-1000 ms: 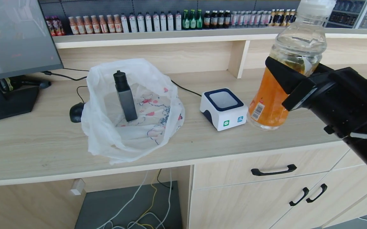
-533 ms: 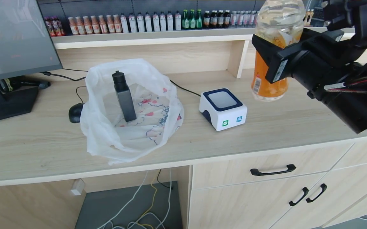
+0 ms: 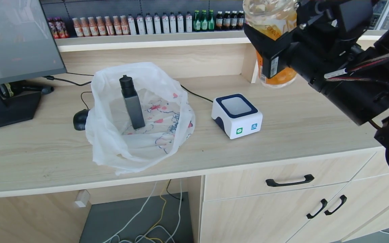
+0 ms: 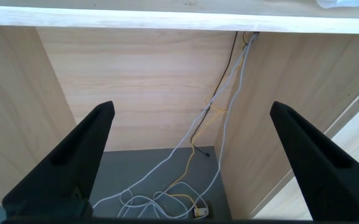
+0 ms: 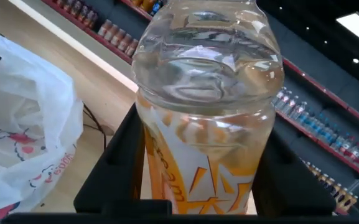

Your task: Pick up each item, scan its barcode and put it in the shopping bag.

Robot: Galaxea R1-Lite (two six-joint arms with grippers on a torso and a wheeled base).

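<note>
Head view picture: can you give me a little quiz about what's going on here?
1. True or false: the right gripper holds the orange drink bottle clear of the counter.
2. What stands in the shopping bag? A) a grey bottle B) an apple C) a banana
3. Fill in: the white scanner sits on the bag's ____ side, by the robot's sides.
Key: 1 true; 2 A; 3 right.

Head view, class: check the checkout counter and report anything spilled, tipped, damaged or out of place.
Nothing stands out. The orange drink bottle sits clamped in the right gripper above the counter, the grey bottle stands in the shopping bag, and the counter shows no spill.
</note>
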